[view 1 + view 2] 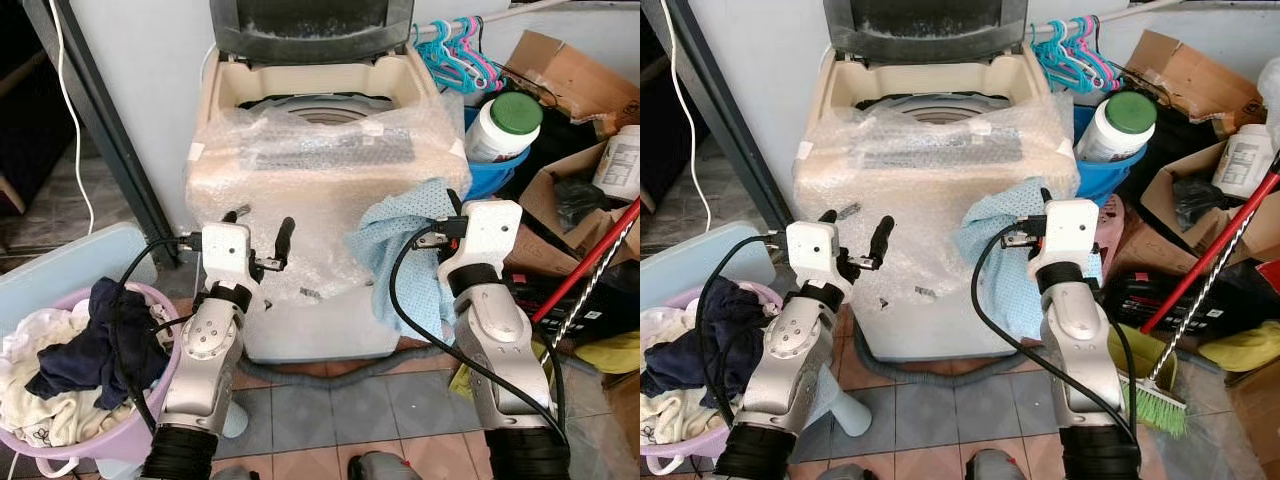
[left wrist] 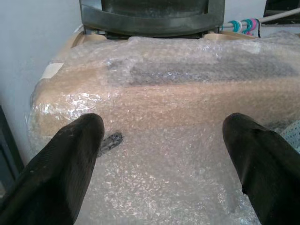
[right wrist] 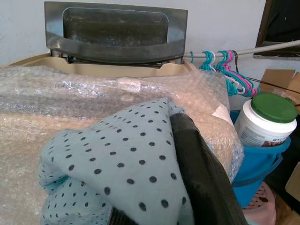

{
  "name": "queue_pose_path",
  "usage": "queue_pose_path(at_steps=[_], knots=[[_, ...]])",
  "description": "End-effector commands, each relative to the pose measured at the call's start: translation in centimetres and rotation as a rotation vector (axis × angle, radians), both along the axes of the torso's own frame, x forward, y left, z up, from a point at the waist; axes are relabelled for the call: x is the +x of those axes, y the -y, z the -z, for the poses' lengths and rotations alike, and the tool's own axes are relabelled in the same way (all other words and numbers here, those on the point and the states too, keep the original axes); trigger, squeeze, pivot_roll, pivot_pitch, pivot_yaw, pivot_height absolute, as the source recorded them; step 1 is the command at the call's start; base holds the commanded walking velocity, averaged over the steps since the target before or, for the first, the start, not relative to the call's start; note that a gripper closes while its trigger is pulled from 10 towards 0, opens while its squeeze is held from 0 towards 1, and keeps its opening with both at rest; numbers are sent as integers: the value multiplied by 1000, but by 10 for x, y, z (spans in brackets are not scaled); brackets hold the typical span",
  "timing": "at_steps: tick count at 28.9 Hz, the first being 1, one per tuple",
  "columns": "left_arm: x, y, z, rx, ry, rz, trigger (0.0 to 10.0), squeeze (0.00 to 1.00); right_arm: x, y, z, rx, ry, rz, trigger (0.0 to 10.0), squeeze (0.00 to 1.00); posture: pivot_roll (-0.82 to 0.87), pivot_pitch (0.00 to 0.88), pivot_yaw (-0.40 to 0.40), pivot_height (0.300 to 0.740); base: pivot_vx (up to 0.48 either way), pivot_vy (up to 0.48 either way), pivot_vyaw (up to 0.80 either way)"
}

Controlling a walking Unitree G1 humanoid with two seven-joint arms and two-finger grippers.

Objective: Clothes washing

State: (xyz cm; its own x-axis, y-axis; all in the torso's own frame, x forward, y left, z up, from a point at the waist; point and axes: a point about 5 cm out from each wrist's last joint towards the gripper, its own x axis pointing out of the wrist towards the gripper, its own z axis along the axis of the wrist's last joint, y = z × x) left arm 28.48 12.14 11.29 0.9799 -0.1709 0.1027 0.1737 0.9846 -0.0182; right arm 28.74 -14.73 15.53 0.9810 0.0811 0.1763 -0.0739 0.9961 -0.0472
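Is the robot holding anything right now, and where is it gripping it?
The right gripper holds a light blue dotted cloth by its upper edge. The left gripper is open, empty.

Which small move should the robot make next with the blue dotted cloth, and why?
Probably the right gripper should lift the blue dotted cloth higher and carry it forward over the washing machine. It holds the cloth in front of the bubble-wrapped front panel, below the rim, and the lid stands open. The left gripper is open and holds nothing.
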Motion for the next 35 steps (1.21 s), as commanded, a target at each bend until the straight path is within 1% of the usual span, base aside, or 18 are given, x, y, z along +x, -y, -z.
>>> queue_pose_path(at_steps=[1,6,12,13,15,18,21,22,23,24,26,27,28,29,31,32,33,35], knots=[[-2,-4,2,15,-11,-15,10000,0,-1,-4,-6,-4,19,-17,10000,0,-81,63,23,740,0,0,0],[-4,-6,4,17,-17,-25,10000,0,-2,-7,-3,4,8,-25,10000,0,-70,57,11,740,0,0,0],[-6,-4,1,7,-1,-8,10000,0,0,-12,-7,11,23,-54,10000,0,-63,51,-4,740,0,0,0],[-7,-3,-4,1,15,-5,10000,0,1,-11,-12,2,43,-57,10000,0,-67,43,1,740,0,0,0],[-7,-3,-6,-1,22,-4,10000,0,2,-11,-15,-1,54,-57,10000,0,-67,43,1,740,0,0,0],[-7,1,-14,-16,43,6,10000,0,6,-9,-29,0,99,-69,10000,0,-73,42,10,740,0,0,0],[-6,2,-15,-20,44,12,10000,0,8,-9,-34,-12,117,-73,10000,0,-76,41,19,740,0,0,0],[-8,5,-10,-6,16,16,10000,0,16,-12,-58,-43,199,-102,10000,0,-92,40,34,740,0,0,0],[-11,4,-3,13,-12,15,10000,0,21,-13,-72,-52,240,-115,10000,0,-93,41,36,740,0,0,0],[-19,-2,13,55,-74,5,10000,0,28,-15,-92,-55,291,-132,10000,0,-94,41,35,740,0,0,0],[-27,-13,26,82,-118,-16,10000,0,32,-15,-104,-52,324,-137,10000,0,-92,41,35,740,0,0,0],[-27,-13,26,82,-118,-16,10000,0,32,-15,-104,-52,324,-137,10000,0,-92,41,35,740,0,0,0],[-33,-22,37,104,-155,-43,10000,0,34,-15,-109,-49,337,-139,10000,0,-82,42,32,740,0,0,0],[-33,-22,37,104,-155,-43,10000,0,34,-15,-109,-49,337,-139,10000,0,-82,42,32,740,0,0,0],[-46,-44,58,124,-251,-110,10000,0,36,-14,-112,-48,349,-144,10000,0,-72,44,30,740,0,0,0],[-46,-44,58,124,-251,-110,10000,0,36,-14,-112,-48,349,-144,10000,0,-72,44,30,740,0,0,0],[-53,-52,69,139,-298,-134,10000,0,37,-15,-110,-48,344,-146,10000,0,-64,45,28,740,0,0,0],[-56,-58,77,150,-340,-158,10000,0,39,-15,-109,-45,337,-146,10000,0,-64,45,28,740,0,0,0]])
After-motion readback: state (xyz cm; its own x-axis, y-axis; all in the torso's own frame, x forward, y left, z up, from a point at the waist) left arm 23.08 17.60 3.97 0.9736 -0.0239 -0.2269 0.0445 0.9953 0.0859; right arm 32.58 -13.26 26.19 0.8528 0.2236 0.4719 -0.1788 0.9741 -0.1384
